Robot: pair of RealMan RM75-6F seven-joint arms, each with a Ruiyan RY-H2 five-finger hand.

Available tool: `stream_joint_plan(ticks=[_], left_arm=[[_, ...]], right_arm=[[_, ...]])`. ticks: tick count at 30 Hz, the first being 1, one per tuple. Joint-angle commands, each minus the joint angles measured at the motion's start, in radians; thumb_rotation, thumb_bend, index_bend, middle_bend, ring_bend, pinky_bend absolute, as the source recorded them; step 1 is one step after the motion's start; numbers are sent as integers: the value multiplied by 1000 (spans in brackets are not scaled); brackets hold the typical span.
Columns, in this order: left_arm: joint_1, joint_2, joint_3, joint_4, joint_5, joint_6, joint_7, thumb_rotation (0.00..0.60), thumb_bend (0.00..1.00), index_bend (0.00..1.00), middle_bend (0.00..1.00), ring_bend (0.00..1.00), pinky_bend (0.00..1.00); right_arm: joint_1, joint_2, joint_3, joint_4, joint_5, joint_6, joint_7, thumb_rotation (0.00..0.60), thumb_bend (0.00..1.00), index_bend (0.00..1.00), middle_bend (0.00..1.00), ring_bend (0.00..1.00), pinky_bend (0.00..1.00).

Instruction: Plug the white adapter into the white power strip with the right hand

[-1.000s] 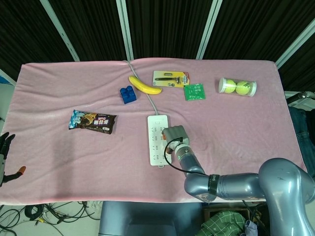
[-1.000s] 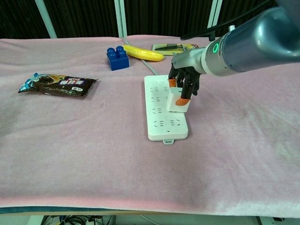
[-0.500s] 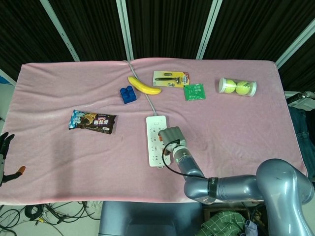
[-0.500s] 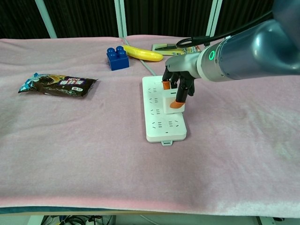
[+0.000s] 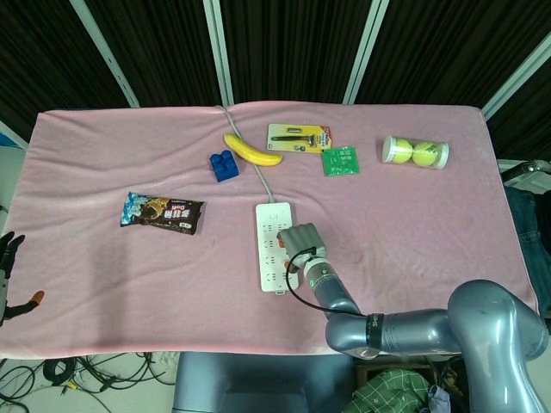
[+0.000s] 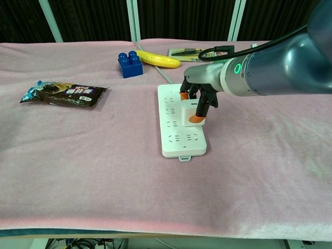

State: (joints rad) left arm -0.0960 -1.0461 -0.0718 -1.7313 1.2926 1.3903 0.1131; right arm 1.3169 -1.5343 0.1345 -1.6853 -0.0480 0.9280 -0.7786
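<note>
The white power strip [image 6: 176,127] [image 5: 269,255] lies lengthwise in the middle of the pink cloth. My right hand [image 6: 199,94] [image 5: 300,241] holds the white adapter [image 6: 189,113] upright between its orange-tipped fingers, right over the strip's right-hand row of sockets. The adapter's base touches the strip's top face; I cannot tell how deep its pins sit. In the head view the hand hides the adapter. My left hand [image 5: 9,267] hangs off the table's left edge, fingers spread, holding nothing.
A blue toy brick [image 6: 130,64], a banana [image 6: 158,59] and a packaged tool [image 6: 193,52] lie behind the strip, whose cord [image 5: 258,172] runs to the back edge. A snack bag [image 6: 64,94] lies at the left. A green packet and a tennis-ball tube [image 5: 415,152] lie far right.
My right hand has carried the adapter slightly left and down onto the strip. The strip has shifted a little to the left. The left hand has not moved.
</note>
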Motion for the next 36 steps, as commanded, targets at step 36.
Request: stream_joint_plan(ticks=[36], left_arm=[[-1,1,-1,-3,-5,0,4,600,227,9,0,0,0]], right_arm=[[-40,-45,-43,-2,-144,5,19,600,525,1000,921,864,599]])
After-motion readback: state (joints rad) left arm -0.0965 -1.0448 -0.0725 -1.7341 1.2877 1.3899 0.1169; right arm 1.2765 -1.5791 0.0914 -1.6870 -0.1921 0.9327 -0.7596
